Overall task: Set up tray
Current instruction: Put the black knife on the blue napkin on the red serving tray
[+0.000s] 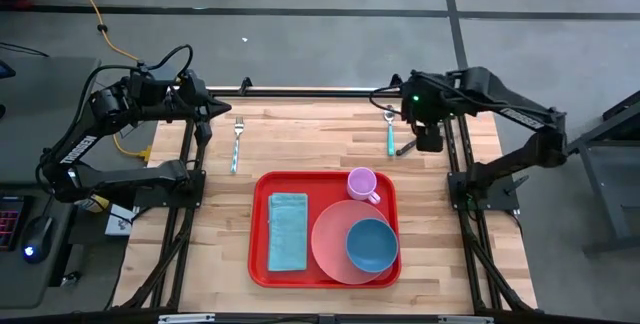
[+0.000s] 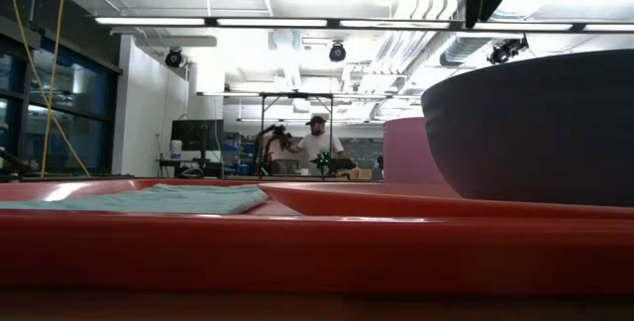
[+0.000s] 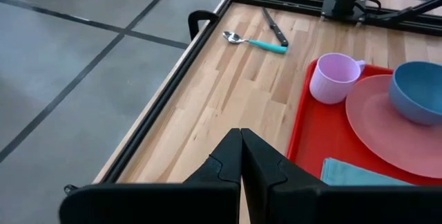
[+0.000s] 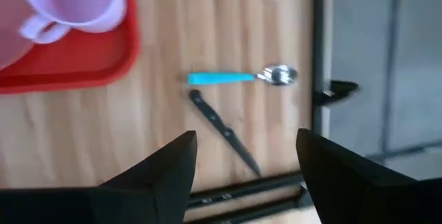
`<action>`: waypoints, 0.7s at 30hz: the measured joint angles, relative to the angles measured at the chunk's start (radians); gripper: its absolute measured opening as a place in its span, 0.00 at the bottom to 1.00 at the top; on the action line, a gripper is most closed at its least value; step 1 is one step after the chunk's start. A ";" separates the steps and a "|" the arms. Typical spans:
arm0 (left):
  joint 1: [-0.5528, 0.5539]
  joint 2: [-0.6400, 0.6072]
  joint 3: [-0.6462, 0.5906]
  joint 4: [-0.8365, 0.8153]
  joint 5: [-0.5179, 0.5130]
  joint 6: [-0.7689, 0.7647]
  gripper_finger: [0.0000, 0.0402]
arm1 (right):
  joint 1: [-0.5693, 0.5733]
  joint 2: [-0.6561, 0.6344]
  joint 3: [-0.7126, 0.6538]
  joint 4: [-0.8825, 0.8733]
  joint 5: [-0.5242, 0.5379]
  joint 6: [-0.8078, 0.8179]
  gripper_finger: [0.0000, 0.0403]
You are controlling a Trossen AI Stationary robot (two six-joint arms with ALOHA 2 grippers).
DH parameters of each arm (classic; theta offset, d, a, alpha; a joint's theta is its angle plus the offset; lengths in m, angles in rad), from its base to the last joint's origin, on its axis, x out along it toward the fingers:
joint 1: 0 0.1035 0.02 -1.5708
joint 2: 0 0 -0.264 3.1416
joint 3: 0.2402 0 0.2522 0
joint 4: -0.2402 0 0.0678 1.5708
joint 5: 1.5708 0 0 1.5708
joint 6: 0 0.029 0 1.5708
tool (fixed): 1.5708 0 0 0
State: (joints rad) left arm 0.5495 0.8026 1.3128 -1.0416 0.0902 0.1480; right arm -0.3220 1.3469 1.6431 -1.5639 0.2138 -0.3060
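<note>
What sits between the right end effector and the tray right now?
Nothing visible blocks it. The right end effector, open, hovers over the far right of the table above the teal-handled spoon and a dark knife. Only bare wood lies between those and the tray. The left end effector waits, shut, far left.

Left hand [image 3: 240,175] closed; right hand [image 4: 245,172] about half open.

Lighting looks even and bright from my end, coming off the ceiling strip lights [image 2: 327,22] in the low view, which glare white around 12 o'clock. The tray [image 2: 297,252] rim up close is soft and out of focus. The right wrist view is smeared with motion blur; shadows are faint.
</note>
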 joint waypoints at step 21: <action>0.000 -0.030 0.000 -0.041 -0.060 -0.042 0.09 | -0.364 -0.065 -0.510 0.393 -0.220 0.853 0.56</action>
State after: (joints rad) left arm 0.5495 0.7731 1.3128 -1.0823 0.0303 0.1057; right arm -0.6857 1.2819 1.1334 -1.1714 -0.0065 0.5465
